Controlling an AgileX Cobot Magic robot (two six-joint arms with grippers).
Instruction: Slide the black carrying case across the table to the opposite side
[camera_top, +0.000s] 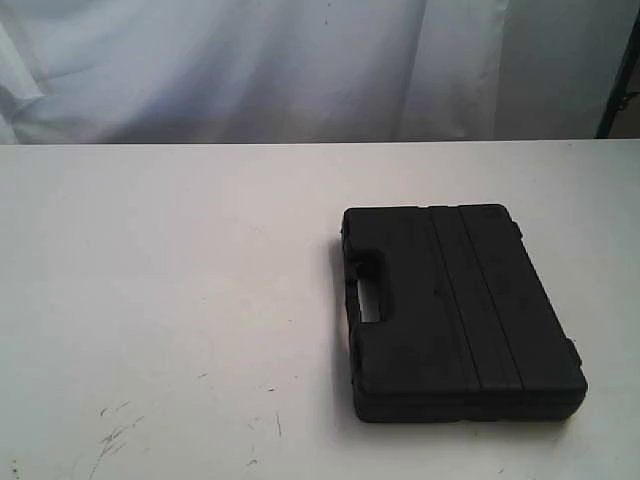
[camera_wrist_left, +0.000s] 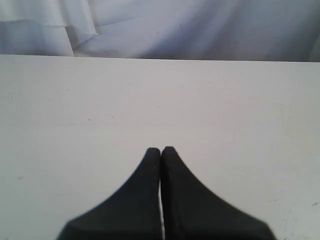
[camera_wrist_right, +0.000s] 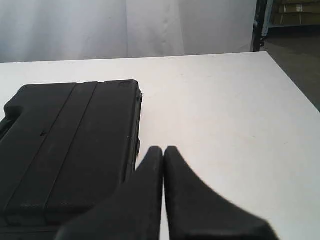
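My jaws are pressed tight together on both arms and grip nothing. My left gripper (camera_wrist_left: 160, 149) hangs over the wide white flat table (camera_wrist_left: 75, 110). My right gripper (camera_wrist_right: 163, 148) hangs above the table, short of the flat rectangular black moulded-plastic case (camera_wrist_right: 65, 140) and clear of it. The case lies flat on the table's right part, with its handle slot facing the middle. Beyond the far edge hangs a white cloth backdrop (camera_top: 300, 60).

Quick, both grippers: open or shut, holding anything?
Left gripper: shut, empty.
Right gripper: shut, empty, up in the air, clear of the case.
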